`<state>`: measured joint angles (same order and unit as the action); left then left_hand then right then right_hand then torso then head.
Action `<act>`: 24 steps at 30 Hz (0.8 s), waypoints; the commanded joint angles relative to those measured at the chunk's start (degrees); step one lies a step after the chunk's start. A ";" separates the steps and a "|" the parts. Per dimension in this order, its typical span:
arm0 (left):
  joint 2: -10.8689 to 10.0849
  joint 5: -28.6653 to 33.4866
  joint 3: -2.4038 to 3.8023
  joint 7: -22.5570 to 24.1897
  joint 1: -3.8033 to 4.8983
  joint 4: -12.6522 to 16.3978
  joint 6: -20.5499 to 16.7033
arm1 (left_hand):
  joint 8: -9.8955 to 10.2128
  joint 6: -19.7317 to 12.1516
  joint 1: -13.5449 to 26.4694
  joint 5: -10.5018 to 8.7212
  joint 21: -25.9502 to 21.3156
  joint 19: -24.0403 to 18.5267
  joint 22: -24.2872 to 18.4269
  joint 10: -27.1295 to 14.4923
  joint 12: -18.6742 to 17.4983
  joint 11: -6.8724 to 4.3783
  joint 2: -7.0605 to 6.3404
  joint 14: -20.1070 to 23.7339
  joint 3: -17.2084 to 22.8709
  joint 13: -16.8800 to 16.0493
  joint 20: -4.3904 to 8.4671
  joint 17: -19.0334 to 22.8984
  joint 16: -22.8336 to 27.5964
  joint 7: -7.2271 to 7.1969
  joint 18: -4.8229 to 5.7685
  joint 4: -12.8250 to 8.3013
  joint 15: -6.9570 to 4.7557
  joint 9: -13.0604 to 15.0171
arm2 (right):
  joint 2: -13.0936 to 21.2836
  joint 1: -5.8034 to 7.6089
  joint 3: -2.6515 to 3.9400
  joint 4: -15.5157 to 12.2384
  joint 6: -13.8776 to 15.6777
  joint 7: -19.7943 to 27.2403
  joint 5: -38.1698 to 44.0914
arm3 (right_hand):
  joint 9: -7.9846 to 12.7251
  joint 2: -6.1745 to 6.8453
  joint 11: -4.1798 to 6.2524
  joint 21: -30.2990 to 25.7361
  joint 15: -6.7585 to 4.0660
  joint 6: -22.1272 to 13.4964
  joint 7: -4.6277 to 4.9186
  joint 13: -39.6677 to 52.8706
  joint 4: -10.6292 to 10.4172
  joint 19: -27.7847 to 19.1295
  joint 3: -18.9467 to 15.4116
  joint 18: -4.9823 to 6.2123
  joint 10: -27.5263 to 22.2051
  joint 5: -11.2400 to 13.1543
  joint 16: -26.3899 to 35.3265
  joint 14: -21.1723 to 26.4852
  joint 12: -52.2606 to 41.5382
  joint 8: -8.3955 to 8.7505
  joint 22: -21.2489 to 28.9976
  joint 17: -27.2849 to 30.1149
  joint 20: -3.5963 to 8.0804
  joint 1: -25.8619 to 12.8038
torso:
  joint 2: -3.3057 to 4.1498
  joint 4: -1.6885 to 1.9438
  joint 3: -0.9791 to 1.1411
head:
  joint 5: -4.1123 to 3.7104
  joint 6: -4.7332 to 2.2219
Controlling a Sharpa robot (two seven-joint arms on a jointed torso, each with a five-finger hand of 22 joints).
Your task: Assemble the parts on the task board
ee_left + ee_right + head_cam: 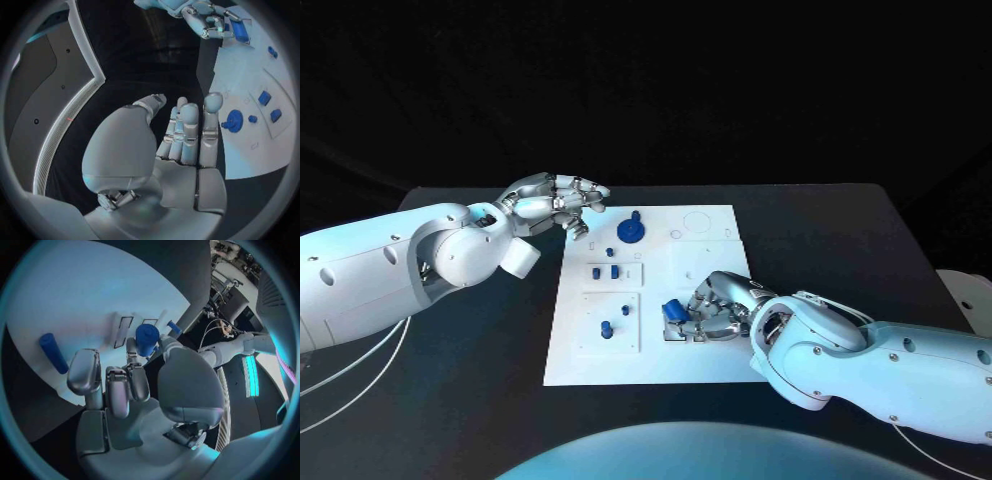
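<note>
The right robot hand (pixel 708 316) pinches a blue part (pixel 674 309) over the task board (pixel 711 225) near its front edge, apparently to seat it next, while the left robot hand (pixel 557 201) hovers open, empty, at the far-left corner.

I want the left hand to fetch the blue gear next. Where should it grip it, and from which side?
Probably from above: the blue gear lies flat on the task board with a small knob sticking up at its far edge. The left hand hangs empty just beside it; its fingers could pinch the toothed rim.
</note>
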<state>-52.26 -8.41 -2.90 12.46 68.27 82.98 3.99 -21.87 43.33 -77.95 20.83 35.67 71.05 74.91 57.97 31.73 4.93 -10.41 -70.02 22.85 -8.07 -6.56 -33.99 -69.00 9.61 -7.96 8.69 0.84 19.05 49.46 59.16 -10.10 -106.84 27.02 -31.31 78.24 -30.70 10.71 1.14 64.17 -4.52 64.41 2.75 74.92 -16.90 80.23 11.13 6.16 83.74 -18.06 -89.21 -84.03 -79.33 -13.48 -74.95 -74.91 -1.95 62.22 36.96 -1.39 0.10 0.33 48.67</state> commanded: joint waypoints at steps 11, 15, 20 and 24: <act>0.02 -0.04 0.04 0.09 0.02 0.12 1.11 | -0.36 -0.35 0.40 0.39 -0.32 0.21 2.68 -0.28 -0.17 0.20 0.11 0.17 0.11 0.01 -0.31 0.15 -0.29 0.03 -0.92 0.28 0.07 0.07 | -0.47 -0.13 -0.08 0.57 -1.01 -0.89 0.56 | -0.79 -1.83 -0.32 -1.89 0.21 -0.49 0.59 2.00 -0.23 -0.32 -17.46 -0.37 -1.25 13.34 -0.01 -5.37 2.81 0.45 0.22 -12.18 -0.05 -5.24 | 0.01 -0.01 -0.03 | 0.01 0.09; -0.03 -0.05 0.04 0.07 0.02 0.14 1.13 | -0.36 -0.35 0.40 0.39 -0.32 0.21 2.68 -0.28 -0.17 0.20 0.11 0.17 0.11 0.01 -0.31 0.15 -0.29 0.03 -0.92 0.28 0.07 0.07 | -0.37 -0.13 -0.08 0.48 -0.91 -0.87 0.58 | -0.80 -1.80 -0.33 -1.92 0.22 -0.52 0.60 1.97 -0.23 -0.32 -17.68 -0.37 -1.26 13.30 0.02 -5.36 2.85 0.45 0.23 -12.11 -0.05 -5.25 | -0.02 -0.02 -0.03 | 0.05 0.16; -0.10 -0.11 0.04 0.07 0.02 0.17 1.12 | -0.43 -0.42 0.49 0.42 -0.40 0.19 2.67 -0.31 -0.18 0.22 0.07 0.19 0.09 0.01 -0.32 0.17 -0.29 0.06 -0.93 0.32 0.09 0.09 | 0.12 -0.13 -0.08 0.01 -0.63 -0.63 0.80 | -0.94 -2.78 -0.35 -2.10 0.25 -0.59 0.61 2.02 -0.18 -0.33 -17.95 -0.35 -1.24 11.54 0.05 -5.33 2.89 0.43 0.23 -12.01 -0.09 -4.25 | -0.03 -0.01 -0.02 | 0.06 0.16; -0.17 -0.14 0.04 0.06 0.02 0.21 1.12 | -0.43 -0.42 0.49 0.42 -0.40 0.19 2.67 -0.31 -0.18 0.22 0.07 0.19 0.09 0.01 -0.32 0.17 -0.29 0.06 -0.93 0.32 0.09 0.09 | 0.91 -0.14 -0.08 -0.78 -0.08 -0.29 1.29 | -1.11 -4.40 -0.29 -1.96 0.21 -0.51 0.55 2.31 -0.10 -0.20 -17.11 -0.39 -1.03 9.85 0.05 -5.35 2.65 0.34 0.04 -12.05 -0.07 -2.48 | 0.00 -0.02 0.02 | 0.11 0.15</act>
<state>-52.47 -8.45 -2.90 12.30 68.27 83.04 4.16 -22.10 43.33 -77.95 21.09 35.44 71.05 74.91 57.97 31.73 4.92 -10.41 -70.02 22.85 -8.07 -6.56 -33.90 -69.00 9.61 -7.96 8.69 0.84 19.04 50.26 59.08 -10.15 -107.35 26.85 -31.83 78.35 -31.74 6.60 0.72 62.45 -4.52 64.07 3.09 74.90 -16.97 80.23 -6.13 6.16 82.89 -8.11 -89.20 -84.03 -76.70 -13.28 -74.84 -74.90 -1.95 59.75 36.95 -1.40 0.08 0.40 48.84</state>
